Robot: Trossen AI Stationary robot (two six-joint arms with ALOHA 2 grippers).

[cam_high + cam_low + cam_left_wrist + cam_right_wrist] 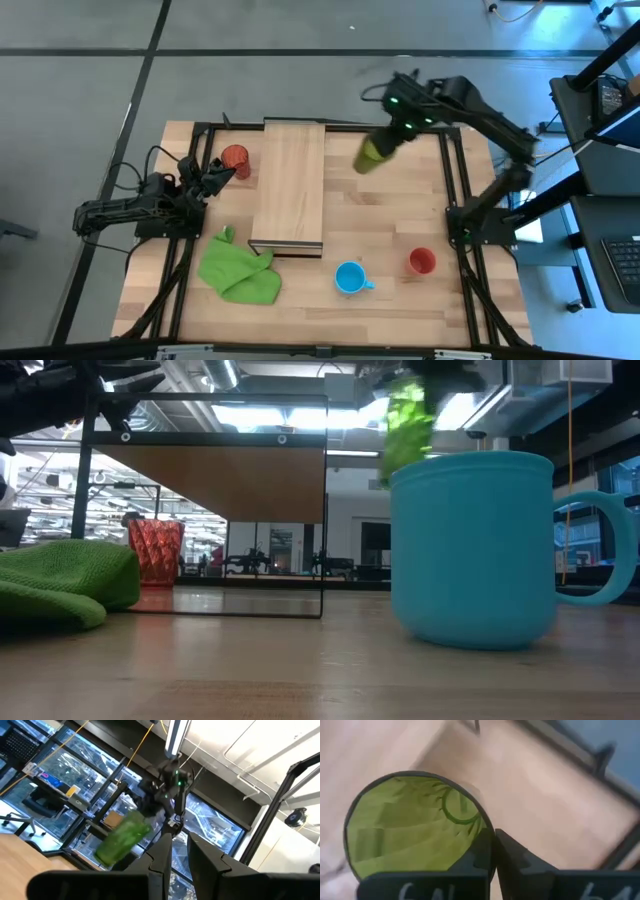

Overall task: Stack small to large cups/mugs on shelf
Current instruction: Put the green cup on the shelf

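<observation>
Tumbler [375, 152], the green one, hung tilted off the desk, rim clamped in my right pincer [403, 130], shelf [288, 185] just to its left, my left pincer [215, 176] idle across it.

Both arms are seen in matte black. Green lights are noted at the right claw [392, 135] wrist; black cables trail from the left arm.
</observation>
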